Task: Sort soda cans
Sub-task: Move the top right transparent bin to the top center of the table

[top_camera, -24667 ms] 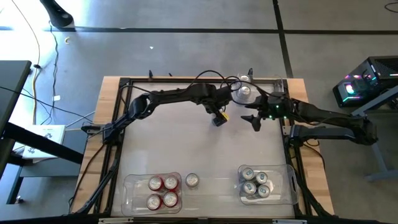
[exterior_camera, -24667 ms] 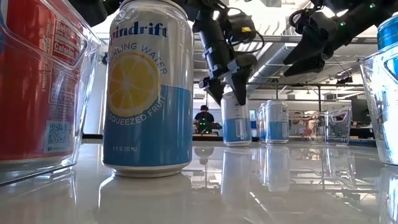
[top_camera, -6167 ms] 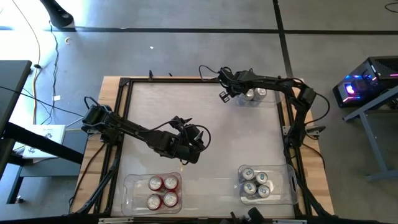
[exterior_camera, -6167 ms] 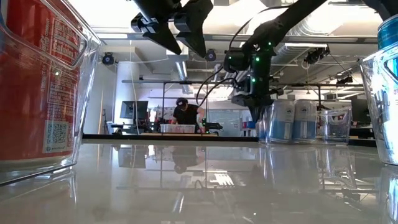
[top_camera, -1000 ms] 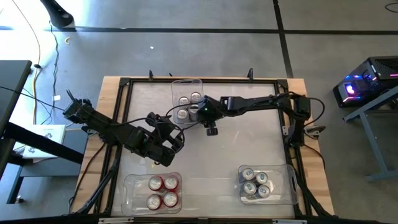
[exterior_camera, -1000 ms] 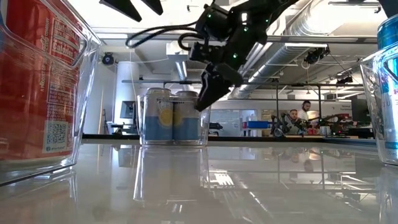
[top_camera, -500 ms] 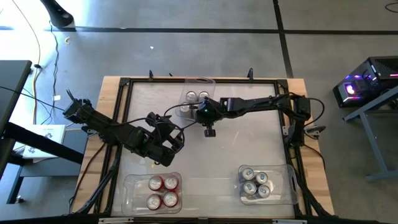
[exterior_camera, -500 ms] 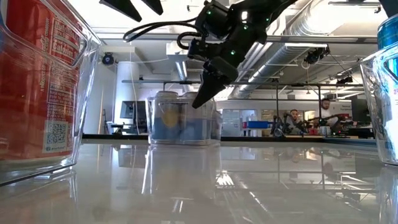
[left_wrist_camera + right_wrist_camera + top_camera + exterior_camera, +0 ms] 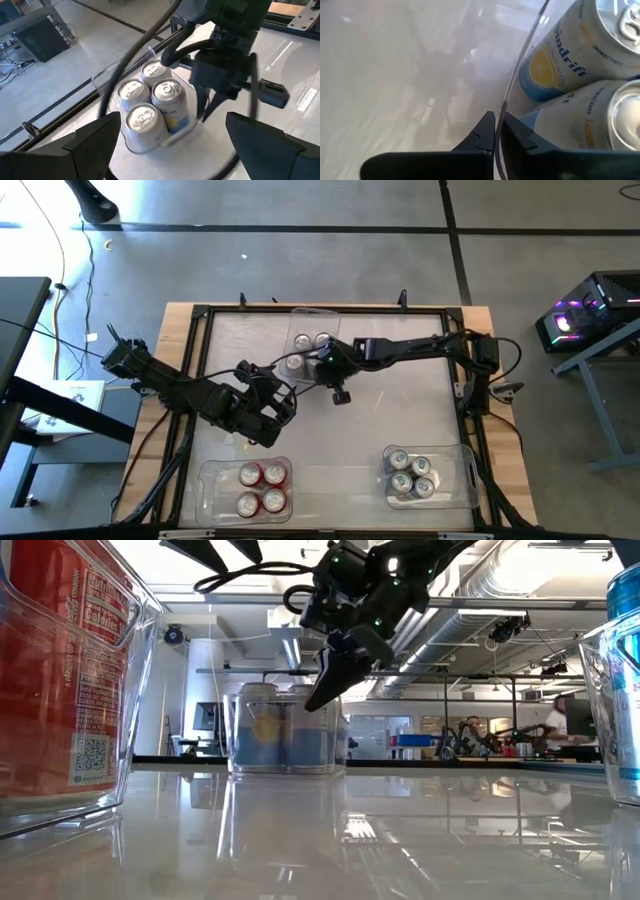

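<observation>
A clear bin (image 9: 308,340) stands on its base on the far middle of the table and holds several silver-blue soda cans (image 9: 150,107). My right gripper (image 9: 323,364) is at the bin's near right corner, shut on its wall; it also shows in the low view (image 9: 318,695). My left gripper (image 9: 277,407) hangs open and empty above the table, left of and nearer than the bin, and its wrist view (image 9: 170,145) looks at the cans. Several red cans (image 9: 262,488) stand in a bin at near left. Several blue cans (image 9: 411,475) stand in a bin at near right. My right gripper pinches the clear bin's upright wall (image 9: 506,97) near its top edge, one finger inside the bin and one outside. The fingers come from above, slanting down from the table's right side. The bin stands upright on the table with the cans in it.
The red cans' bin (image 9: 210,480) and the blue cans' bin (image 9: 465,480) stand along the near edge; in the low view they frame the picture's left side (image 9: 130,620) and right side (image 9: 600,690). A black frame (image 9: 200,315) runs around the table. People show in the room behind.
My right gripper, still shut on the bin's wall, has slid the bin of silver-blue cans a little toward the table's right edge and then back toward the left. The bin has stayed upright on the table.
</observation>
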